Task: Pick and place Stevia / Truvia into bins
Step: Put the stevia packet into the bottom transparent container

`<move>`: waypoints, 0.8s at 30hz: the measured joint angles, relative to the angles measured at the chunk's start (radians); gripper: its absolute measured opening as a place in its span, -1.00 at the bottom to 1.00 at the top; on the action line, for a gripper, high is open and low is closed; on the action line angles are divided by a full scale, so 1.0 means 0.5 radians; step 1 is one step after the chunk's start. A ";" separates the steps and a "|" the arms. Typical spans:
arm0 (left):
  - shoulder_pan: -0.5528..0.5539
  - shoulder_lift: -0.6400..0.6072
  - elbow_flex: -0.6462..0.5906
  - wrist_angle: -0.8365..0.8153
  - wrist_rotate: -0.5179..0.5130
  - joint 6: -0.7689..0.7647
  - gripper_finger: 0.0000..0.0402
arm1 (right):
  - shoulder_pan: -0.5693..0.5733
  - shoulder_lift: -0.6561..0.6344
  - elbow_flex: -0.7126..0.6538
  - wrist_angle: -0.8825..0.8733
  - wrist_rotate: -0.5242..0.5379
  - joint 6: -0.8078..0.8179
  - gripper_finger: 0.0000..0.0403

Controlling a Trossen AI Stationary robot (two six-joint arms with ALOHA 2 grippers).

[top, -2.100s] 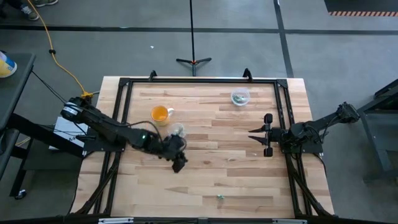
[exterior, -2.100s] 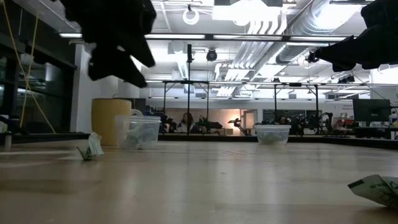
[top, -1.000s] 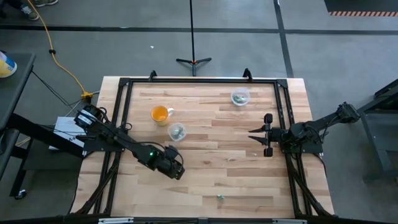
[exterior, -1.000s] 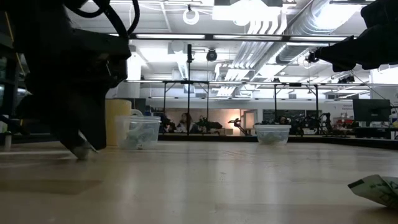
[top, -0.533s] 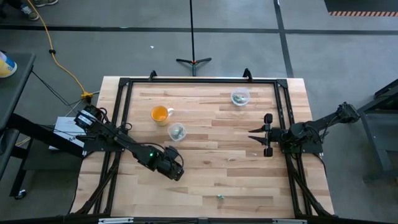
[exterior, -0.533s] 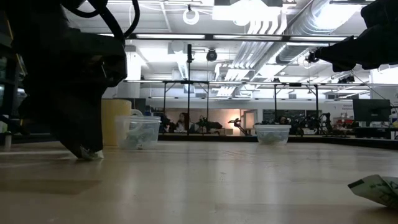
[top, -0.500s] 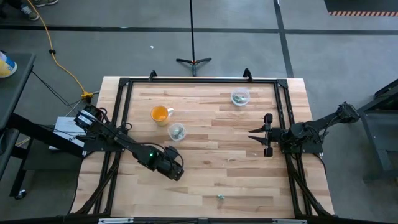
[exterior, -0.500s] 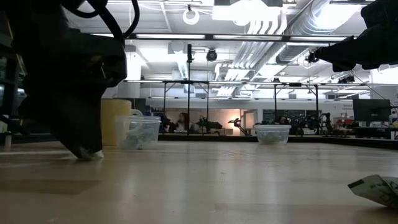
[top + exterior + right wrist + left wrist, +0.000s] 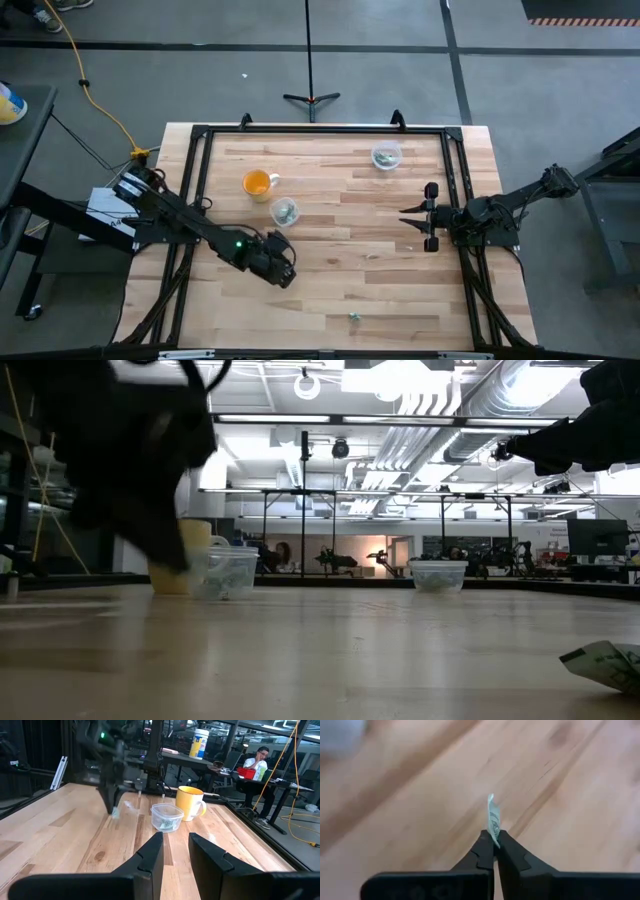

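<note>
Wooden worktop (image 9: 330, 290) with a black frame, seen whole only from above. Left arm reaches from the left edge toward the middle-left; its left tool (image 9: 494, 836) is clamped on one sweetener packet (image 9: 493, 821), held edge-up just above the wood. In the high view that packet is hidden under the tool (image 9: 277, 270); in the low view the arm is a dark blur that cuts off the left side and part of the orange cup (image 9: 196, 556). Right arm waits at the right edge, right tool (image 9: 175, 842) with fingers apart, holding nothing.

Orange cup (image 9: 257, 183) stands left of centre toward the far edge. Near clear cup (image 9: 285, 211) sits just beside it, nearer the centre, with green bits inside, count unreadable. Far clear cup (image 9: 386, 155) sits near the far edge, right of middle, well apart from the first; contents too small to read.

Loose packets: one near the front edge (image 9: 353, 317), cut off at the low view's right border (image 9: 606, 663).
</note>
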 joint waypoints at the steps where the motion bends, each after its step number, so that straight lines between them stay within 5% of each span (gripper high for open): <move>1: 0.000 -0.039 0.000 0.000 -0.050 0.040 -0.81 | 0.000 0.000 0.000 0.000 -0.001 0.000 -0.59; 9: 0.067 -0.296 0.004 -0.189 -0.570 0.280 -0.68 | 0.000 0.000 -0.001 0.000 0.000 0.000 -0.59; 18: 0.416 -0.312 0.003 -0.339 -0.565 0.444 -0.80 | 0.000 0.000 -0.001 0.000 0.006 0.000 -0.59; 24: 0.575 -0.312 0.003 -0.424 -0.442 0.458 -0.45 | 0.000 0.000 0.000 -0.001 0.007 0.000 -0.59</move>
